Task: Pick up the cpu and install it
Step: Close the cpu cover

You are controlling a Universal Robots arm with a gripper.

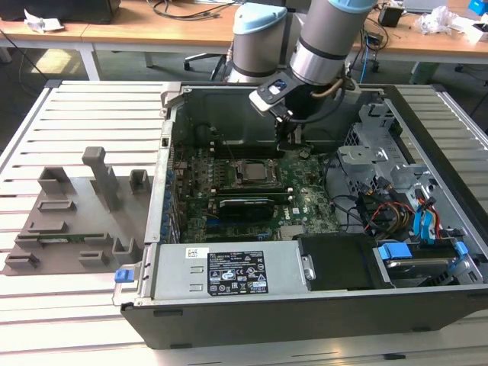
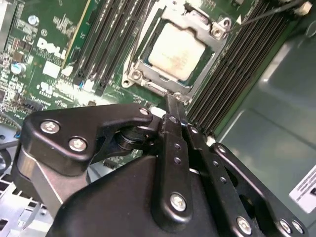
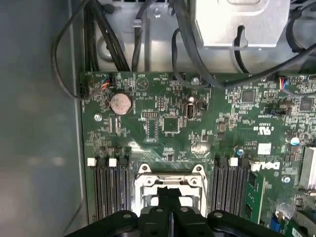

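Note:
The cpu [image 2: 176, 51] is a silvery square chip with a dark green rim. It lies flat in the silvery metal socket frame [image 2: 137, 69] of the green motherboard [image 1: 305, 200] inside the open computer case [image 1: 252, 316]. It also shows in the exterior view as the cpu [image 1: 255, 172]. My gripper [image 1: 293, 142] hangs inside the case, just to the exterior view's right of the socket. In both wrist views the gripper [image 2: 172, 100] [image 3: 168, 193] has its black fingers pressed together with nothing between them. Its tips sit over the socket frame's edge and hide part of the chip.
Memory slots [image 3: 109, 187] flank the socket on both sides. A black card [image 1: 245, 206], the power supply [image 1: 229, 268], a drive cage [image 1: 374, 156] and loose cables [image 1: 381, 210] crowd the case. Grey fixture blocks [image 1: 76, 221] stand on the slatted table [image 1: 69, 114] at the exterior view's left.

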